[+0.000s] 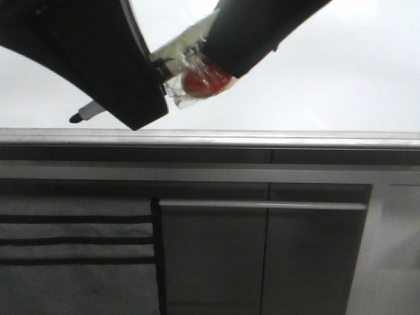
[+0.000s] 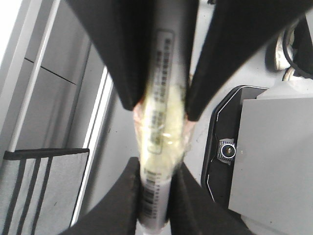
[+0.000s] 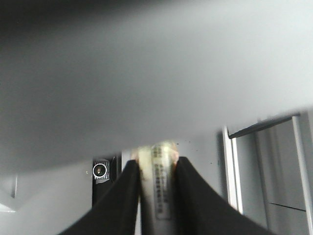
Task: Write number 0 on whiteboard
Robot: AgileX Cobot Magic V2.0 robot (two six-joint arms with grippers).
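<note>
A white marker pen (image 1: 176, 50), wrapped in yellowish tape and clear film with a red patch (image 1: 205, 80), is held in the air in front of the whiteboard (image 1: 341, 72). Its black tip (image 1: 77, 119) points down-left, just above the board's grey edge strip (image 1: 262, 138). My left gripper (image 1: 152, 100) is shut on the marker (image 2: 164, 98), seen in the left wrist view (image 2: 155, 181). My right gripper (image 1: 226, 64) is closing on the marker (image 3: 159, 196), seen in the right wrist view (image 3: 155, 171). Its fingers (image 2: 225, 58) face the left ones. The number 0 is out of view.
Below the board are dark grey cabinet panels (image 1: 262, 262) with a metal bar handle (image 1: 262, 205). A grey striped cloth (image 1: 72, 249) hangs at the lower left. A blurred grey mass (image 3: 146, 73) fills most of the right wrist view.
</note>
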